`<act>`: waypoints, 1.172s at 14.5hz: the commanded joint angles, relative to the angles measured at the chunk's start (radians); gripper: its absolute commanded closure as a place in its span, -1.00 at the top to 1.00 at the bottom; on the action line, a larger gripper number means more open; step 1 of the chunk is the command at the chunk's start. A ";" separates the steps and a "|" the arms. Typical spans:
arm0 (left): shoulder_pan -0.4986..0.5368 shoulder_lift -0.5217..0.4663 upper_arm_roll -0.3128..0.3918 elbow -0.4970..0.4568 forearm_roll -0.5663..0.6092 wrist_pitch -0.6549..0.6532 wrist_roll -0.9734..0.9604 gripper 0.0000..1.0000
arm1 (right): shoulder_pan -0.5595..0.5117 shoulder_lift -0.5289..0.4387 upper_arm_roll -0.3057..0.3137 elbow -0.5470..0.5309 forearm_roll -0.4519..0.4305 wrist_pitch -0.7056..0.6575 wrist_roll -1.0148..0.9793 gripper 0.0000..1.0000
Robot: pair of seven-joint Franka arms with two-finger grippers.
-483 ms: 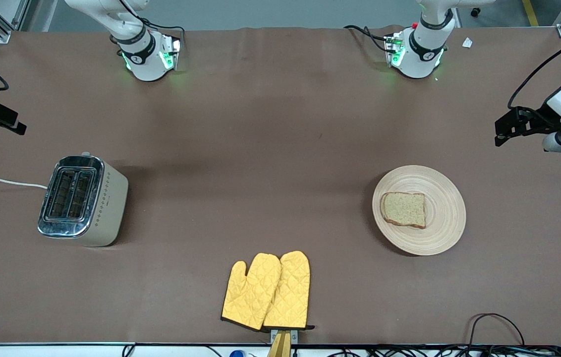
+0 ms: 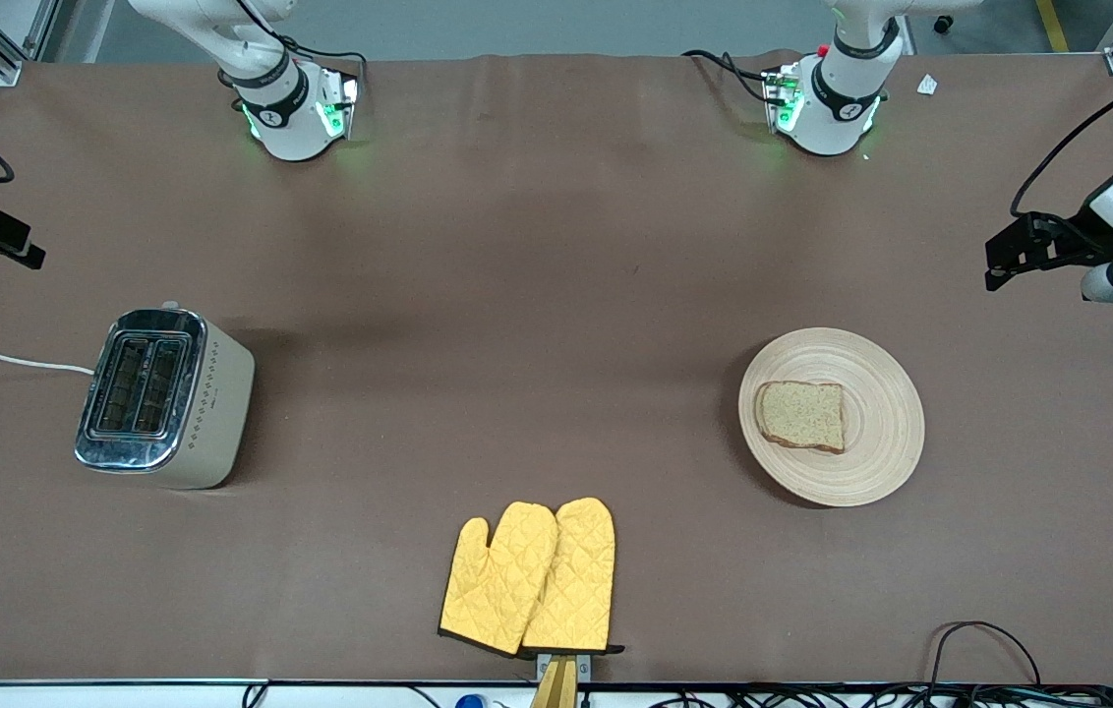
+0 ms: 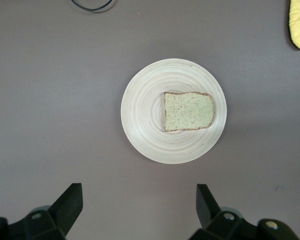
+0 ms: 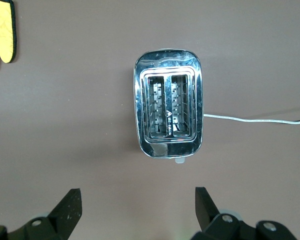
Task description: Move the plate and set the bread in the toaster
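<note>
Covering the whole scene, we see a brown tabletop [image 2: 537, 295] with faint creases, gray floor showing past its edge by the robot bases, and cables trailing along the edge nearest the front camera.

Next in size, the toaster [image 2: 163, 398] stands upright toward the right arm's end of the tabletop. Its two slots face up and both look empty in the right wrist view; their long axis runs roughly from the bases' edge toward the front camera. A white cord [image 2: 6, 361] leaves it toward the tabletop's end.

We find the plate [image 2: 876, 462] lying flat toward the left arm's end, well apart from the toaster. A pair of yellow oven mitts [image 2: 532, 580] lies between them and nearer the front camera, cuffs toward that camera.

On the plate rests the bread [image 2: 801, 416], flat, its rounded top pointing toward the toaster's end.

We see the left gripper [image 3: 137, 205] hanging over bare tabletop near the plate, fingers spread wide and holding nothing. The right gripper [image 4: 135, 207] hangs over the tabletop beside the toaster, likewise spread and empty.
</note>
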 commanded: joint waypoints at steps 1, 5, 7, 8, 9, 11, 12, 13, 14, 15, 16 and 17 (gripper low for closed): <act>0.041 0.034 0.012 -0.001 -0.004 -0.068 0.094 1.00 | -0.007 -0.007 0.011 -0.040 -0.010 0.001 -0.001 1.00; 0.234 0.172 0.012 0.005 -0.247 -0.051 0.163 1.00 | -0.008 0.008 0.011 -0.163 -0.009 0.163 0.002 1.00; 0.300 0.279 0.012 0.008 -0.338 -0.027 0.256 1.00 | -0.008 0.008 0.011 -0.258 -0.009 0.275 0.002 1.00; 0.320 0.324 0.012 0.008 -0.372 -0.003 0.299 1.00 | -0.007 0.010 0.011 -0.278 -0.009 0.298 0.002 1.00; 0.334 0.380 0.012 0.007 -0.403 0.022 0.338 1.00 | -0.002 0.011 0.011 -0.281 -0.009 0.300 0.002 1.00; 0.361 0.495 0.010 0.010 -0.456 0.050 0.392 1.00 | -0.004 0.010 0.011 -0.278 -0.009 0.297 0.002 1.00; 0.362 0.550 0.010 0.014 -0.476 0.057 0.431 1.00 | -0.004 0.008 0.011 -0.274 -0.009 0.289 0.002 1.00; 0.365 0.604 0.010 0.024 -0.506 0.088 0.464 1.00 | -0.005 0.005 0.011 -0.271 -0.009 0.286 0.002 1.00; 0.369 0.641 0.010 0.024 -0.527 0.108 0.505 1.00 | -0.005 -0.004 0.011 -0.260 -0.007 0.274 0.003 1.00; 0.378 0.669 0.010 0.024 -0.547 0.125 0.549 1.00 | -0.005 -0.010 0.011 -0.237 -0.006 0.244 0.003 1.00; 0.387 0.689 0.010 0.024 -0.555 0.142 0.576 1.00 | -0.005 -0.013 0.011 -0.202 -0.004 0.208 0.003 1.00; 0.389 0.706 0.010 0.024 -0.556 0.153 0.593 1.00 | -0.005 -0.015 0.011 -0.174 -0.003 0.181 0.003 1.00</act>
